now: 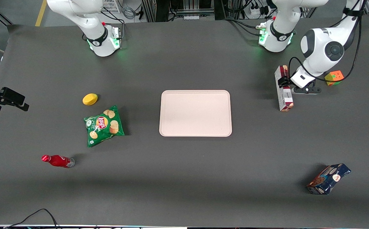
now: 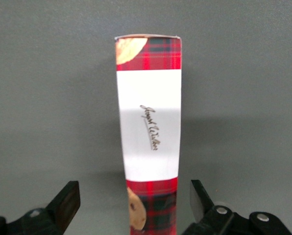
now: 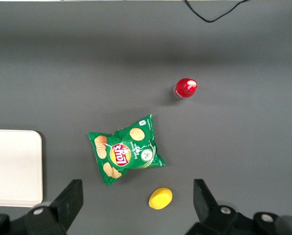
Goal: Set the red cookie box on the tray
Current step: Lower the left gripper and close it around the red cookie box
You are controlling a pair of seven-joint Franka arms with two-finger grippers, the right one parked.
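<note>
Red cookie box [image 1: 283, 89] lies on its long narrow side on the table [image 1: 184, 178] toward the working arm's end, well apart from the tray [image 1: 195, 113], which sits mid-table w/ nothing on it. Box's long axis runs roughly toward/away from the front camera; white side panel faces up. Gripper [image 1: 283, 83] is still above the box's farther half. In the wrist view the gripper [image 2: 135, 198] is over the box [image 2: 149, 132]: fingers spread wide, one each side, clear gaps both sides, not touching, holding nothing. Only the dark finger tips [image 2: 67, 200] show; finger bases cut off by the frame edge. Box's near end also cut off there. In the front view the arm's wrist hides part of the table just beside the box. Multicoloured cube [image 1: 334, 77] sits near the wrist, partly masked by a cable. Blue cookie box [image 1: 329, 178] near the table's front edge, same end. Chips bag [image 1: 104, 125], yellow object [image 1: 90, 99] (type unclear) and red bottle [image 1: 57, 161] lie toward the parked arm's end.
</note>
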